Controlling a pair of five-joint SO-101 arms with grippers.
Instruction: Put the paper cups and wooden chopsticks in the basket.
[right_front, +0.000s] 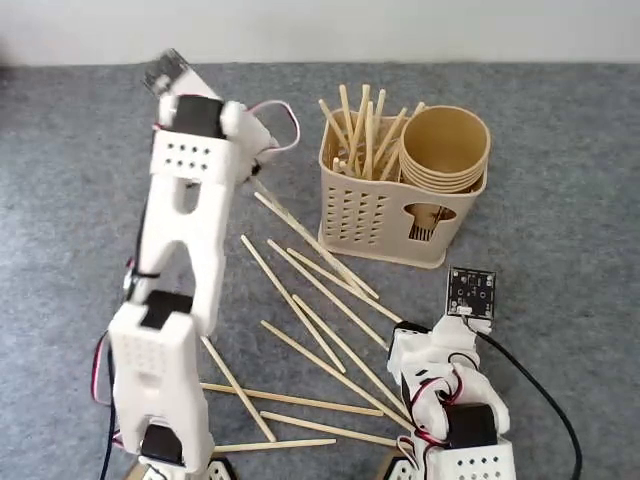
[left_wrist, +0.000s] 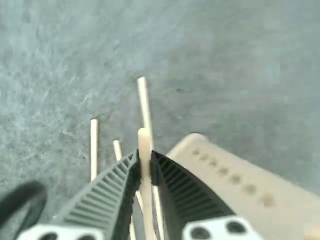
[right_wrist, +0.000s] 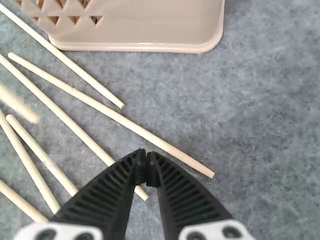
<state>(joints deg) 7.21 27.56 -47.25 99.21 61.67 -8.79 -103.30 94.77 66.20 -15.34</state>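
Gripping one wooden chopstick (left_wrist: 144, 142) between the ribbed fingers of my left gripper (left_wrist: 145, 156), I have it pinched near one end, with its tip poking out just past the fingertips. That gripper hangs above the grey mat (right_front: 560, 250), just beside the basket (right_front: 380, 225). It is on the side of the compartment that already bristles with upright chopsticks (right_front: 360, 125). The stack of paper cups (right_front: 447, 148) stands nested in the basket's other compartment, rims above the wall. My right gripper (right_wrist: 146, 155) is clenched on nothing, its fingertips pressed together. It sits low over the mat and near the basket's base, and one of the loose chopsticks (right_front: 293, 304) passes beneath its fingers. More of those sticks lie scattered flat on the mat between my two arms. Some cross each other, and a couple reach close to the foot of the basket.
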